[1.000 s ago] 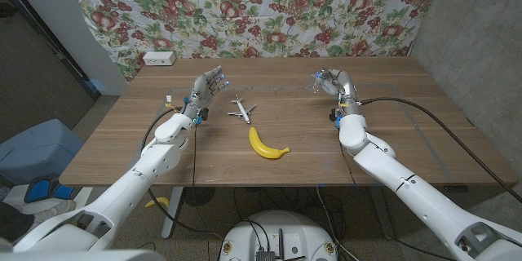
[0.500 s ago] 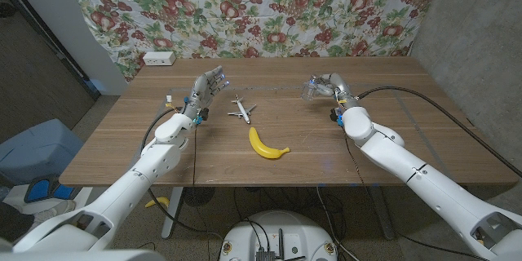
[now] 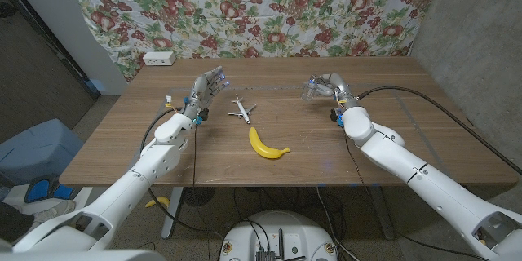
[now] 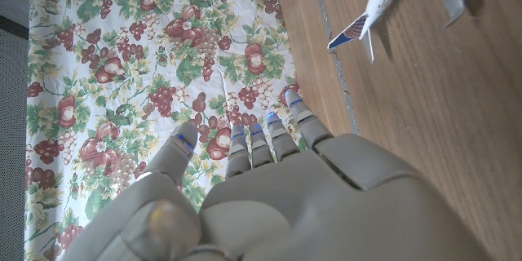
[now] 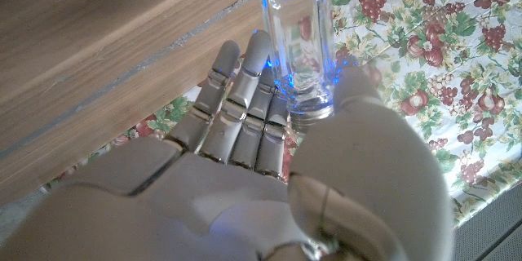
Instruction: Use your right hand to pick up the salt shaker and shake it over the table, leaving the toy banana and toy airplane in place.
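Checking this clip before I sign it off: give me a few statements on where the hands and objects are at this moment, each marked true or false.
1. The right hand holds the clear glass salt shaker between fingers and thumb. True.
2. The yellow toy banana is held in the left hand. False: the banana lies on the wooden table, and the left hand holds nothing, its fingers apart.
3. The small white toy airplane lies on the table farther from the robot than the banana. True.
4. The salt shaker stands beside the airplane. False: it is in the right hand, on the robot's right side, well apart from the airplane.
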Robot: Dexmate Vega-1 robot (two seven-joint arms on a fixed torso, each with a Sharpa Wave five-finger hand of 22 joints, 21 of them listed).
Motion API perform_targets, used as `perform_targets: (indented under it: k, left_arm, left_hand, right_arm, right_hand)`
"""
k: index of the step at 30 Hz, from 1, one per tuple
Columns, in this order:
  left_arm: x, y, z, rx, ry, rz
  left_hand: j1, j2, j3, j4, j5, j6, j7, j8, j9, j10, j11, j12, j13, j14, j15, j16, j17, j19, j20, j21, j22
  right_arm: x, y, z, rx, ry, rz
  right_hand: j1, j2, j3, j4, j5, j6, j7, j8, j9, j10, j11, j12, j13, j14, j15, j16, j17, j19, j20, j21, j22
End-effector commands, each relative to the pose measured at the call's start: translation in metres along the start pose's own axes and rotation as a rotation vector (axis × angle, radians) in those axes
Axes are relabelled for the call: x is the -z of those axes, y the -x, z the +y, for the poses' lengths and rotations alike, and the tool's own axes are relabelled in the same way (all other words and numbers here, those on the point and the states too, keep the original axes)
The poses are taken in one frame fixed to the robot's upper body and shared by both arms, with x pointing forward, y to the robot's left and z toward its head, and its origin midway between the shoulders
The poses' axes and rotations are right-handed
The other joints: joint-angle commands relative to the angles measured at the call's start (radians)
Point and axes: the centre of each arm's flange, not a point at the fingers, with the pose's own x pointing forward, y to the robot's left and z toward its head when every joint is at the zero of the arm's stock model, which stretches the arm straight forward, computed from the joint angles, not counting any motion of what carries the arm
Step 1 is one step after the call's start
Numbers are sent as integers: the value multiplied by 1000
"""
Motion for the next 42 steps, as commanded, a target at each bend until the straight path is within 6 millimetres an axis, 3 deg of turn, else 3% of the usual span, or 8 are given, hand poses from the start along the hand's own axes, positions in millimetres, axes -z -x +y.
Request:
perform_targets:
  k: [1, 12, 27, 33, 42]
  left_arm:
    - [-1, -2, 1, 2, 1, -4]
    - [0, -2, 1, -4, 4, -3]
    - [0, -2, 1, -12, 5, -2]
    - [0, -3, 0, -10, 7, -1]
    - [0, -4, -1, -4, 7, 0]
  left_hand:
    - [-5, 48, 6, -1, 4, 7, 1, 3, 6, 10, 0, 6, 1, 9, 4, 0, 2, 6, 1, -1, 4]
    - [-7, 50, 7, 2, 4, 7, 1, 2, 6, 10, -2, 6, 1, 9, 4, 0, 3, 7, 1, -1, 4]
    - [-8, 52, 10, 3, 5, 8, 2, 2, 6, 11, -2, 6, 1, 9, 4, -1, 3, 8, 1, 0, 4]
    - [-8, 52, 10, 4, 5, 9, 2, 2, 6, 11, -2, 6, 1, 10, 3, 0, 3, 8, 1, 0, 4]
    - [-9, 52, 11, 5, 5, 12, 6, 3, 6, 13, -1, 6, 1, 10, 3, 0, 3, 8, 1, 0, 4]
  right_arm:
    - [2, 9, 1, 214, -56, -43]
    - [7, 16, 7, 409, -145, -12]
    - [9, 17, 7, 427, -156, -12]
    - [10, 16, 5, 381, -138, -33]
    - [5, 7, -1, 142, -37, -43]
  right_hand:
    - [144, 139, 80, -11, 6, 45, -36, 7, 27, 112, -95, 2, -1, 10, -58, -4, 4, -3, -107, 6, 1]
    - [142, 139, 83, -11, 5, 45, -34, 6, 25, 113, -95, 0, 3, 14, -57, -9, 11, -3, -106, 10, 1]
    - [141, 139, 87, -12, 3, 46, -30, 4, 23, 115, -92, -4, 4, 21, -57, -15, 20, -2, -104, 16, 0]
    - [140, 137, 88, -12, 2, 45, -32, 4, 24, 116, -93, -7, 2, 22, -57, -18, 25, -2, -105, 18, 0]
    - [137, 136, 89, -11, 2, 46, -36, 4, 25, 113, -95, -7, 9, 21, -57, -23, 29, -6, -107, 19, 0]
